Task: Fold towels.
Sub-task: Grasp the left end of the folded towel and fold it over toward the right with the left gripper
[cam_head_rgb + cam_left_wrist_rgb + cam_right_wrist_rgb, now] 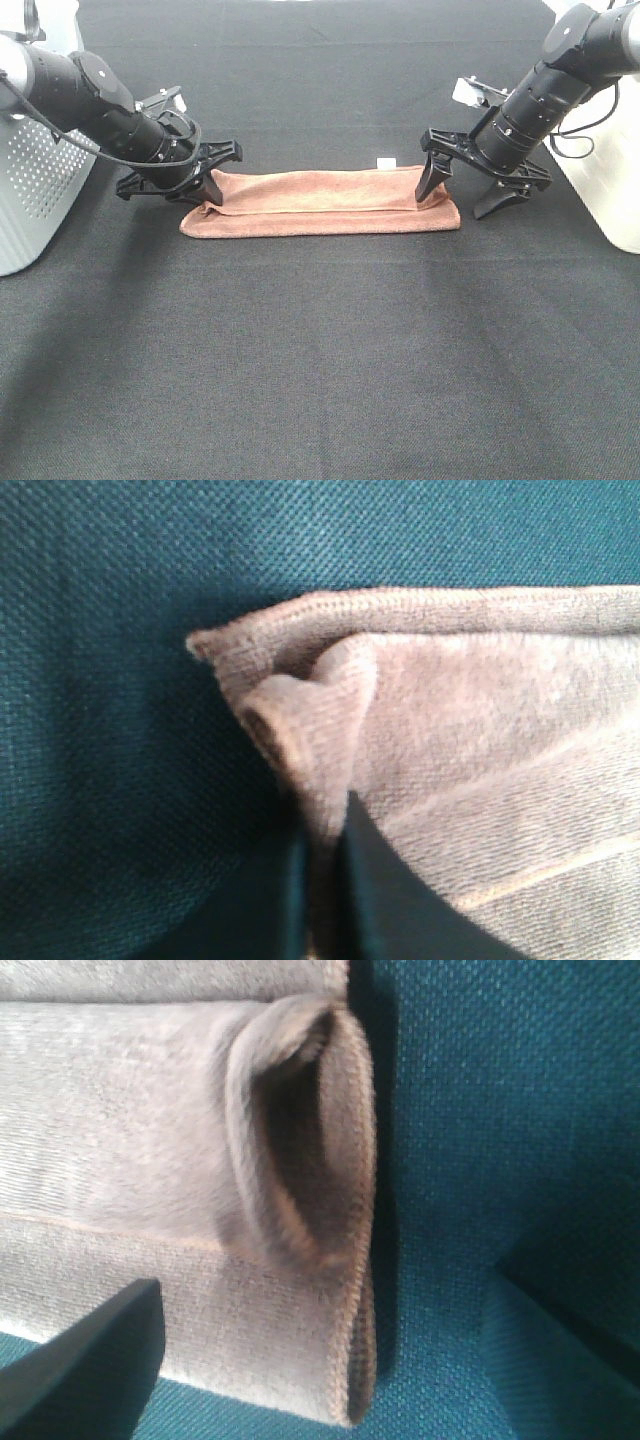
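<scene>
A brown towel (320, 205) lies folded into a long narrow strip across the middle of the black table cloth. My left gripper (205, 192) is at the towel's left end. In the left wrist view the gripper (322, 880) is shut on a raised fold of the towel (480, 740) at that corner. My right gripper (463, 195) is open at the towel's right end, one finger over the cloth and one beyond its edge. In the right wrist view the gripper (325, 1280) straddles the towel's looped end (150, 1130) without holding it.
A white perforated basket (30, 190) stands at the left edge of the table and a white housing (610, 190) at the right edge. A small white tag (384, 162) sticks out at the towel's far edge. Black cloth (320, 360) covers the table toward the front.
</scene>
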`<act>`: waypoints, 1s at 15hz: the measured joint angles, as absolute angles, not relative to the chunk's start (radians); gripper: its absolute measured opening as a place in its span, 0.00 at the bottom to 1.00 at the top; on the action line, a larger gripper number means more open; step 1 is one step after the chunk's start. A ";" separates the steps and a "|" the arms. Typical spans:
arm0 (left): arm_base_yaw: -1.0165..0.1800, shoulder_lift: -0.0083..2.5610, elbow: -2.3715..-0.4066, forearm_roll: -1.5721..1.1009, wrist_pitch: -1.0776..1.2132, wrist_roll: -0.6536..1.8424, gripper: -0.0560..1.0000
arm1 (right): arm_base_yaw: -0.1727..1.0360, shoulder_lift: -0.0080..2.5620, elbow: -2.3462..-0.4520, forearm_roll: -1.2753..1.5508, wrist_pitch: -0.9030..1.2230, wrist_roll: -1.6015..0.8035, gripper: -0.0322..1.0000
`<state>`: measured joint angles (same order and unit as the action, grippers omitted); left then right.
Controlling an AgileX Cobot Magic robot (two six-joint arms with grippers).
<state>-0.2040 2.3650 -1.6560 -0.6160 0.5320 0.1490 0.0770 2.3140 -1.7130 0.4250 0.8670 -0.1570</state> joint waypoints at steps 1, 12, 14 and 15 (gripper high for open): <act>-0.204 2.365 -1.656 -0.616 0.532 0.149 0.08 | 0.077 2.314 -1.713 0.425 0.867 -0.157 0.81; -0.159 2.202 -1.887 -0.257 0.915 -0.089 0.08 | 0.077 2.313 -1.720 0.406 0.908 -0.157 0.81; -0.198 2.202 -1.940 -0.340 0.931 -0.090 0.08 | 0.077 2.313 -1.720 0.406 0.912 -0.157 0.81; -0.227 2.207 -1.953 -0.387 0.931 -0.090 0.08 | 0.077 2.313 -1.721 0.406 0.917 -0.157 0.81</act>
<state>-0.2270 2.2070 -1.9530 -0.3870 0.9310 -0.0900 0.0770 2.3130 -1.7210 0.4060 0.9170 -0.1570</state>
